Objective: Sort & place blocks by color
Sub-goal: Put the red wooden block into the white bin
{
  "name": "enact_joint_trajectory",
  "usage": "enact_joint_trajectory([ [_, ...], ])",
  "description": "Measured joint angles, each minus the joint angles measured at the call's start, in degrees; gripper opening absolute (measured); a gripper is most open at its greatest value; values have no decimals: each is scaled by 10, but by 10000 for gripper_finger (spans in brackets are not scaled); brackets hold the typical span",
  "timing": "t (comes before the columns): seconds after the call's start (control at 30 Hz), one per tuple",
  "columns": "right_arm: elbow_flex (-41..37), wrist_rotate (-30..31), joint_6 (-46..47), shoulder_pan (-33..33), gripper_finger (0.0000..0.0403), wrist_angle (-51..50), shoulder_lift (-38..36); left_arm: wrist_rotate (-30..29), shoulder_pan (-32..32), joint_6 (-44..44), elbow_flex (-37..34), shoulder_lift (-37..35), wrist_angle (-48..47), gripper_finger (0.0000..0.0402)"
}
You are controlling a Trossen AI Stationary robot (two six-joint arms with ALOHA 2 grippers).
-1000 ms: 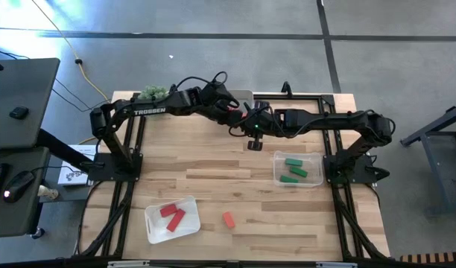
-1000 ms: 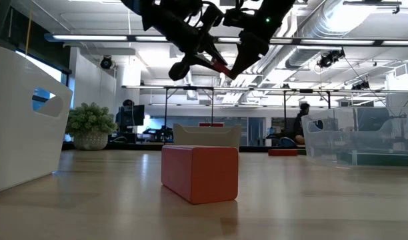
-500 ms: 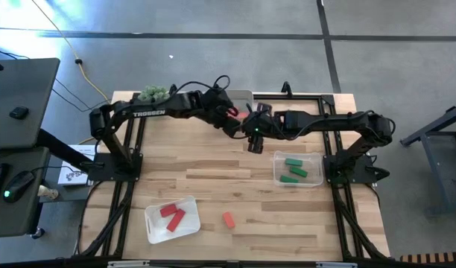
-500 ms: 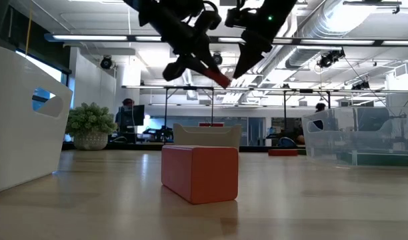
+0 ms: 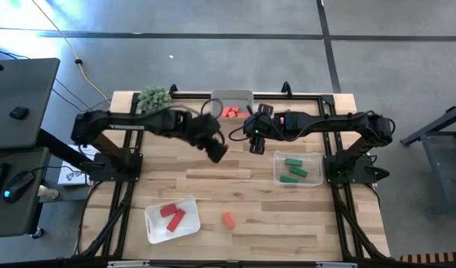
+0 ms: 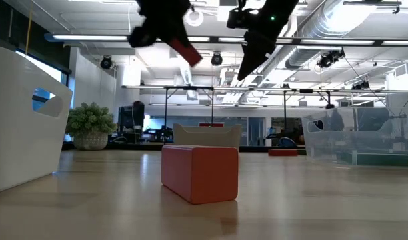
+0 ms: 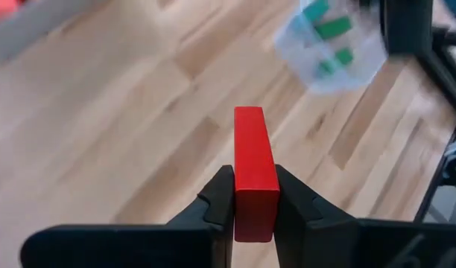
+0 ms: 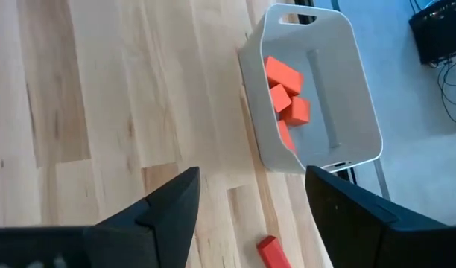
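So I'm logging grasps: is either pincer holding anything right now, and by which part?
The left pincer grips a red block by its long sides at one end. The right pincer is open and holds nothing.

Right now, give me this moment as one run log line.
left gripper: shut on red block, above table | right gripper: open, empty, near orange tray | orange block: loose

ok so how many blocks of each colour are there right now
red blocks: 4 (2 in the white tray, 1 in the left gripper, 1 loose by the far tray)
green blocks: 4 (3 in the clear tray, 1 loose behind the right arm)
orange-coral blocks: 5 (4 in the far tray, one barely showing; 1 loose)
total: 13
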Motion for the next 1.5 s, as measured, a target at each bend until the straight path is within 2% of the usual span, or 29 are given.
enact_joint_trajectory([
  [0.2, 0, 0, 0, -6, 233, 0, 0, -47, -101, -114, 0, -17, -80, 38],
  [0.43, 0, -5, 0, -6, 233, 1, 0, -47, -217, -233, -4, -11, -160, 37],
  [0.63, 0, -11, 28, -6, 233, 25, 0, -24, -289, -274, -4, -12, -198, 37],
  [0.8, 0, -33, 92, -6, 233, 48, 0, -13, -331, -277, -4, -12, -254, 37],
  [1.03, 0, -95, 206, -4, 233, 52, 0, -8, -375, -257, -4, -8, -265, 37],
  [1.27, 0, -205, 314, -1, 233, 52, 0, 0, -407, -213, -3, 18, -264, 37],
  [1.5, 0, -213, 389, 35, 233, 48, 0, 0, -416, -179, -3, 39, -261, 37],
])
